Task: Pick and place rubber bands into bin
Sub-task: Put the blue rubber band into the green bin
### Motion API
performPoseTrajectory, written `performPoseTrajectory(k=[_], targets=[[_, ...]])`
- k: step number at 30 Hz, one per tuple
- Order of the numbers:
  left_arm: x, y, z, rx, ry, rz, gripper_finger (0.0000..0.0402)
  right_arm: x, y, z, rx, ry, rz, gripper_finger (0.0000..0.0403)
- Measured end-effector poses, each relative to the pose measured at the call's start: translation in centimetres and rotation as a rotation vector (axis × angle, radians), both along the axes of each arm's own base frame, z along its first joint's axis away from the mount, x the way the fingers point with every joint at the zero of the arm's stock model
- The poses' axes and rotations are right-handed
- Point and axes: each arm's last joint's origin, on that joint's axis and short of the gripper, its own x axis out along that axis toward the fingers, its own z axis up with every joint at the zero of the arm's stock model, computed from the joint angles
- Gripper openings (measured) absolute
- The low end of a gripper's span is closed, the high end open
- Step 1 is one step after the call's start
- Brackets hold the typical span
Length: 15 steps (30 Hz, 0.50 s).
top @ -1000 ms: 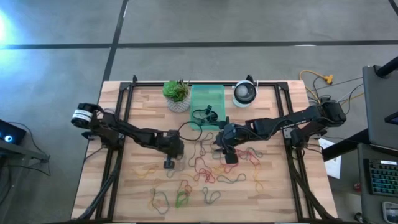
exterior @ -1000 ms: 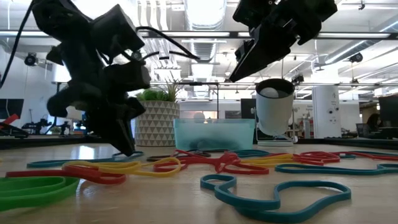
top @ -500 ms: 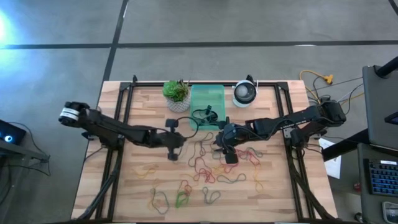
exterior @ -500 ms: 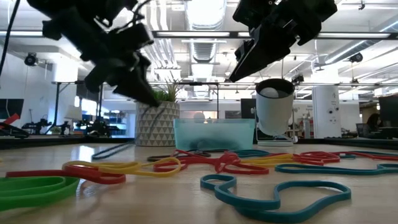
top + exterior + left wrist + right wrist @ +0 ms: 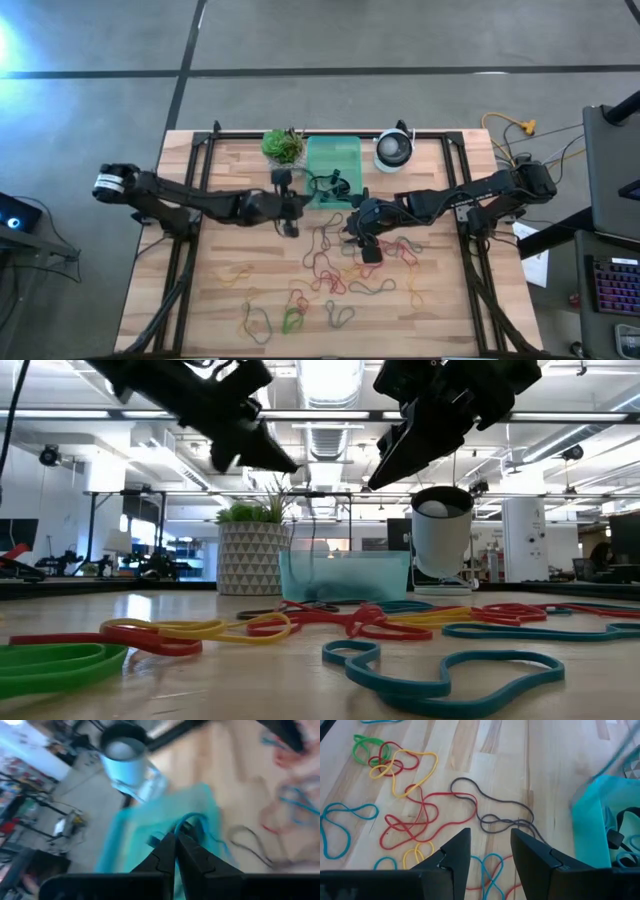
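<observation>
At the nine o'clock edge of the surface (image 5: 215,300) the left arm reaches in toward the middle, and its left gripper (image 5: 291,215) hangs at the near left corner of the bin (image 5: 333,152), which sits at twelve o'clock between a potted plant (image 5: 284,150) and a round white device (image 5: 393,150). That gripper is clenched, and from its wrist a thin teal band (image 5: 192,822) loops out from the tips over the bin, so it looks to be pinching that one band. A few bands already lie inside the bin.

Moving right, most of the rubber bands (image 5: 335,270) lie scattered loose from the centre toward six o'clock, red, yellow, green and teal, several tangled across each other. Just past centre, toward three o'clock, the right gripper (image 5: 365,240) hovers above that tangle with its fingers spread and nothing between them.

The risk, as I see it, lies on both sides. If the left gripper lets go while at the bin's edge, the floppy band could drape over the wall or drop outside. If the right one comes down into the knot, it may drag up several linked bands, or snag the dark one (image 5: 492,805) trailing toward the bin.
</observation>
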Motion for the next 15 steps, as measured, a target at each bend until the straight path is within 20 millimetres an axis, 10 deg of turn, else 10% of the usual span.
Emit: performPoseTrajectory(k=[15], targets=[[0.4,6.1,1.9,-0.013,-0.227,0.09,0.0,0.0,0.0,0.0,0.007,-0.001,-0.007,0.0126]])
